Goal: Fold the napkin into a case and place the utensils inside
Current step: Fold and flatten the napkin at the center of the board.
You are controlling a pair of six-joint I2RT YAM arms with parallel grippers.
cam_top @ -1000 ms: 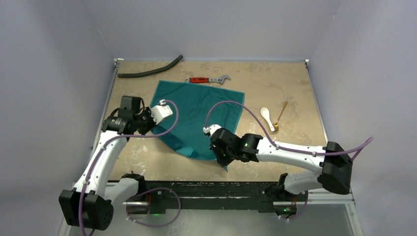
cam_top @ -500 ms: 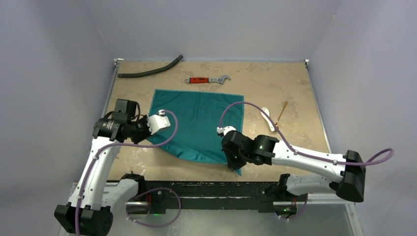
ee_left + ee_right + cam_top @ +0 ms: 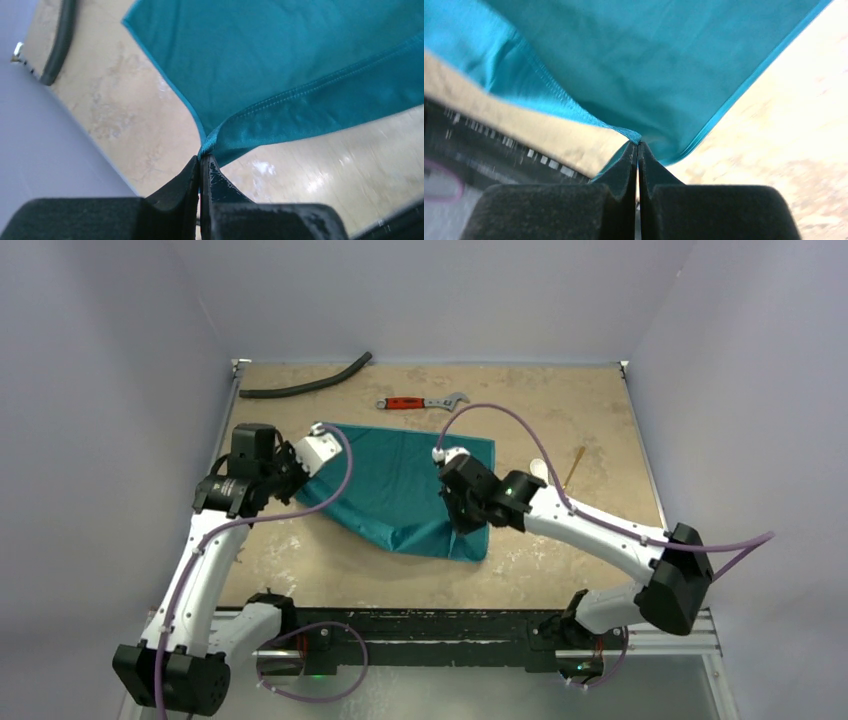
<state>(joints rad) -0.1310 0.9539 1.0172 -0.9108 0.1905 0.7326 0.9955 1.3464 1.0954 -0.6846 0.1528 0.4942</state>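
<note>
The teal-green napkin [image 3: 400, 485] lies mid-table, its near half lifted and carried over toward the far edge. My left gripper [image 3: 300, 472] is shut on its left corner; the left wrist view shows the hem [image 3: 210, 142] pinched between the fingertips. My right gripper [image 3: 462, 515] is shut on the right corner, and the right wrist view shows cloth [image 3: 624, 60] hanging from the closed tips. The white spoon [image 3: 538, 468] is partly hidden behind the right arm. The tan wooden utensil [image 3: 574, 464] lies just to its right.
A red-handled wrench [image 3: 420, 402] lies beyond the napkin's far edge. A black hose [image 3: 305, 382] lies at the far left corner, also seen in the left wrist view [image 3: 60, 40]. The table's near edge [image 3: 420, 615] runs below the cloth.
Both grippers have moved away from the near edge toward the far side, carrying the napkin's near corners up and over the cloth. The right arm now hides part of the spoon.
</note>
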